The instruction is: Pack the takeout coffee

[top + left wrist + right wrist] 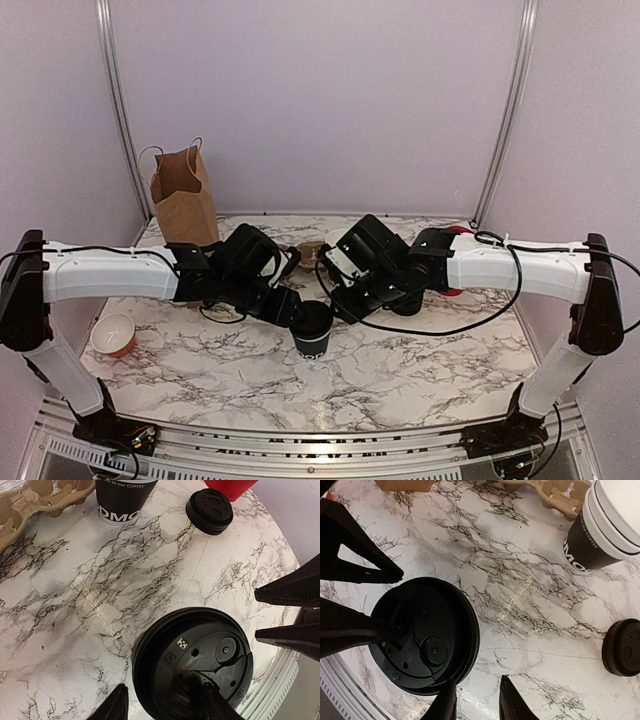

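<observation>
The coffee (311, 338) stood upright near the middle of the marble table (420, 375), its lid (440, 625) on, between the two grippers. The left gripper (165, 697) hung at the cup's 10 o'clock with its jaws spread. One finger (216, 707) lay across the lid's top and the other sat just outside the rim, so it clamped nothing. The right gripper (477, 685) hung at the cup's 2 o'clock, its jaws apart over bare marble just beside the lid, also empty. A cardboard carrier (310, 250) lay at 12 o'clock beyond the coffee. Near it were a cup stack (600, 525), a loose lid (624, 647) and a red cup (227, 486). A paper bag (183, 195) stood at 10 o'clock by the back wall. A small cup (113, 335) sat at 9 o'clock near the table's left edge.
</observation>
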Robot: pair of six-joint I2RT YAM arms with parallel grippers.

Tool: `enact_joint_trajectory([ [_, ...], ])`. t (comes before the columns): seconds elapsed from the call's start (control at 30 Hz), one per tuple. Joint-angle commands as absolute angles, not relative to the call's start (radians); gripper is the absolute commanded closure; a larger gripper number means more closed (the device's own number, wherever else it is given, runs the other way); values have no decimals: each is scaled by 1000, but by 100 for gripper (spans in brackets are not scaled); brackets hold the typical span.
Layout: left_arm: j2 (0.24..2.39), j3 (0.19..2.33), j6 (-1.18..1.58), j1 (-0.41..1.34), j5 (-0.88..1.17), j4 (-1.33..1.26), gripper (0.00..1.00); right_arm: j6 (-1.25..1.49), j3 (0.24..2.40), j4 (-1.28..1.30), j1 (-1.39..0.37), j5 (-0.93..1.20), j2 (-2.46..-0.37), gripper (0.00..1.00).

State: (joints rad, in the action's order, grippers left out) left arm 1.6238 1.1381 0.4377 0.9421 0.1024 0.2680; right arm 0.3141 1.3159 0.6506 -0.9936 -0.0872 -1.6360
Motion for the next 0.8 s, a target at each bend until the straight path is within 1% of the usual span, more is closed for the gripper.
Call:
enact_joint_trajectory([
  [0.0,1642,1169,422,949,85,307,50,321,1344,636,-986,-92,-1638,71],
  [0.27,1646,1183,418,952,85,314,50,322,1342,632,-986,-93,-1641,71],
  [0.53,1663,1194,418,960,85,320,51,350,1211,543,-986,-11,-1694,71],
  [0.77,1673,1204,417,961,81,324,51,363,1198,570,-986,-60,-1684,71],
])
